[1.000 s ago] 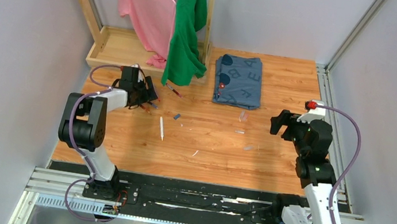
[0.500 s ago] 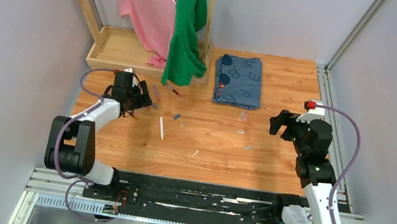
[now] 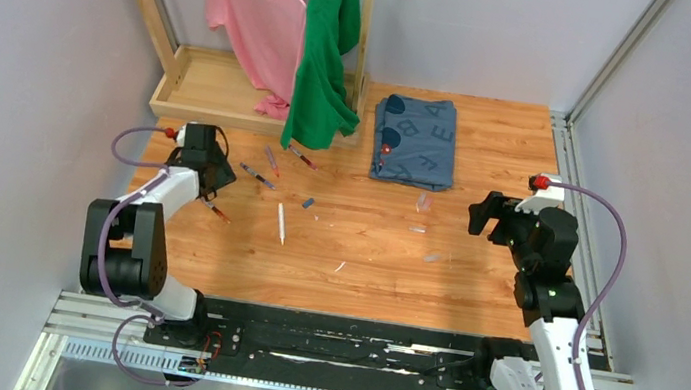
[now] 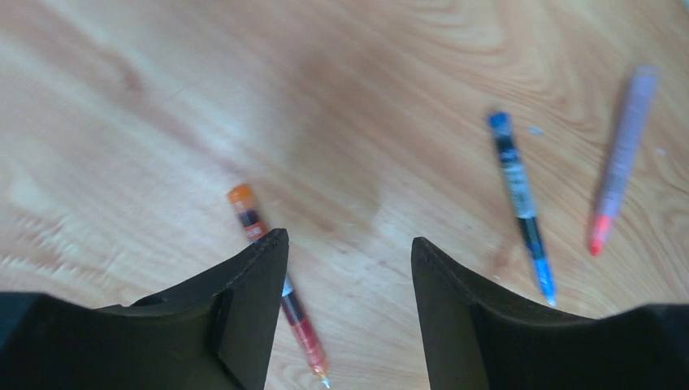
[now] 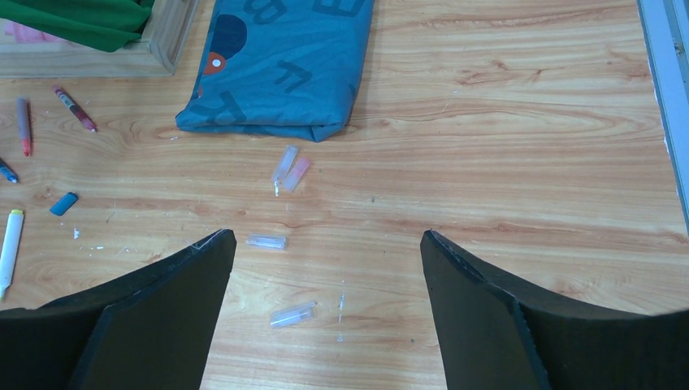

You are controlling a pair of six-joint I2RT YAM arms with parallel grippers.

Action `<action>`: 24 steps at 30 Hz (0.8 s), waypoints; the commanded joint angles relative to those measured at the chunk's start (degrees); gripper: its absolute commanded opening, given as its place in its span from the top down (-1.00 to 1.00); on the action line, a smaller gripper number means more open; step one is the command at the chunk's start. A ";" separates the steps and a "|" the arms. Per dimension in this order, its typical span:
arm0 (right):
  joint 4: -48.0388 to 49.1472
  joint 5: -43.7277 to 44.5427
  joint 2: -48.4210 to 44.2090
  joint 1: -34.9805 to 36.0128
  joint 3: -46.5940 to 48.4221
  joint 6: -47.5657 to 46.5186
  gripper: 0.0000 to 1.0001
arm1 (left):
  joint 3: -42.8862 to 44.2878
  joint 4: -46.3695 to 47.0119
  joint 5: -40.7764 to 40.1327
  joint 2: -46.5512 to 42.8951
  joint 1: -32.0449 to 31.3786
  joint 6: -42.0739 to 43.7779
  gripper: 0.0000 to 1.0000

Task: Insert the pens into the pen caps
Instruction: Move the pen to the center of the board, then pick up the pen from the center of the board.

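Note:
Several pens lie at the table's left: an orange-red pen (image 3: 215,209), a blue-black pen (image 3: 256,176), a purple pen (image 3: 271,160), a dark red pen (image 3: 301,156) and a white pen (image 3: 281,224). My left gripper (image 3: 208,177) hovers open above the orange-red pen (image 4: 276,284); the pen's middle is hidden under the left finger (image 4: 244,284), and nothing is gripped. The blue-black pen (image 4: 520,203) and purple pen (image 4: 621,158) lie to its right. Clear pen caps (image 5: 266,241) (image 5: 292,314) (image 5: 284,166) lie below my open, empty right gripper (image 5: 327,236) (image 3: 480,213). A blue cap (image 3: 308,202) sits near the white pen.
A folded blue cloth (image 3: 416,140) lies at the back centre. A wooden rack (image 3: 204,86) with a pink and a green shirt (image 3: 324,61) stands at the back left. A small white sliver (image 3: 339,267) lies near the front. Metal rails run along the right edge (image 3: 575,185).
My left gripper has swung left, and is now above the orange-red pen, and its jaws have narrowed a little. The pens it covered now show. The right arm has not moved.

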 commanded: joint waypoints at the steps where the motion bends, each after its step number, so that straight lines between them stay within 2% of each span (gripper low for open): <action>1: -0.05 -0.29 -0.10 -0.08 0.65 0.16 -0.72 | -3.27 0.15 -4.39 -1.34 2.39 -6.86 -0.23; 5: 0.00 -0.34 0.58 -0.09 0.94 0.11 -0.71 | -6.32 1.81 -5.63 -3.02 2.74 -9.48 -0.23; 10: -0.44 -0.12 1.00 -0.08 1.06 0.16 -0.71 | -10.20 2.98 -3.45 -3.12 5.08 -13.27 -0.16; 15: -0.47 0.17 0.92 -0.09 1.07 0.19 -0.71 | -12.73 4.83 -2.77 -3.51 5.54 -13.49 -0.15; 24: -0.76 0.11 0.74 -0.08 1.09 0.34 -0.70 | -13.31 6.43 1.33 -1.30 6.35 -13.34 0.31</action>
